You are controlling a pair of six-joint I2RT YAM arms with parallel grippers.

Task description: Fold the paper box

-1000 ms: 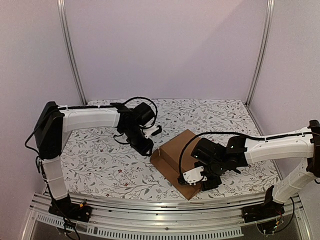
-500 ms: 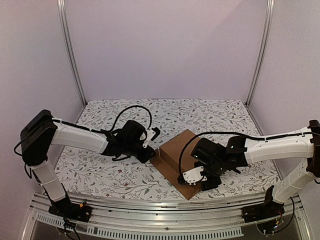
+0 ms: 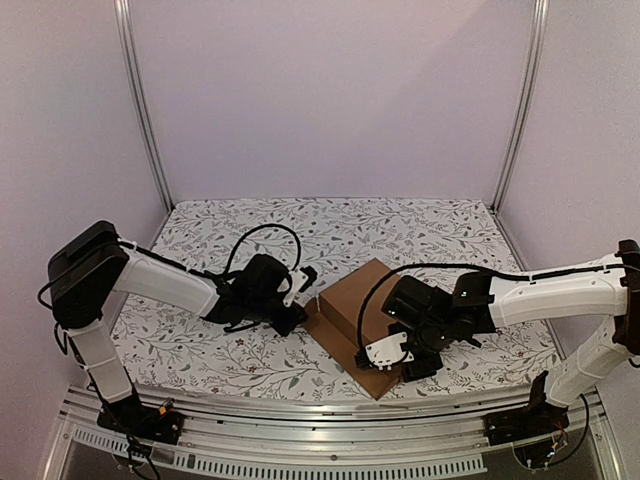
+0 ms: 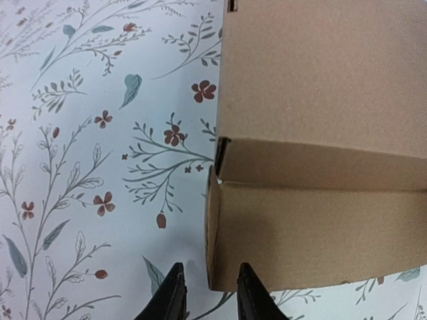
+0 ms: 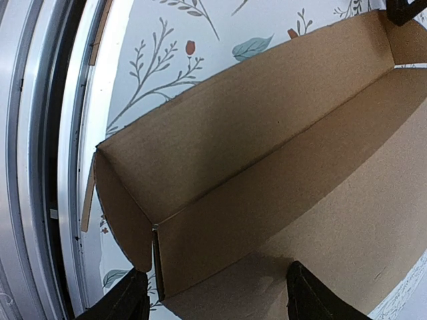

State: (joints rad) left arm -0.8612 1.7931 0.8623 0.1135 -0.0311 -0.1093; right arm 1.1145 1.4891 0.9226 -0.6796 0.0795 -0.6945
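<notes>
Floral worktop, 1 paper box, 2 claws: left claw narrow gap, empty, by box corner; right claw wide, fingers either side of box wall

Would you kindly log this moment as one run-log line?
left gripper: slightly open at paper box corner | right gripper: wide open, straddling its wall

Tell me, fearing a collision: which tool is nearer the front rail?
Right. The right tool is over the box's near corner, close to the rail; the left tool is farther back, at the box's left corner.
</notes>
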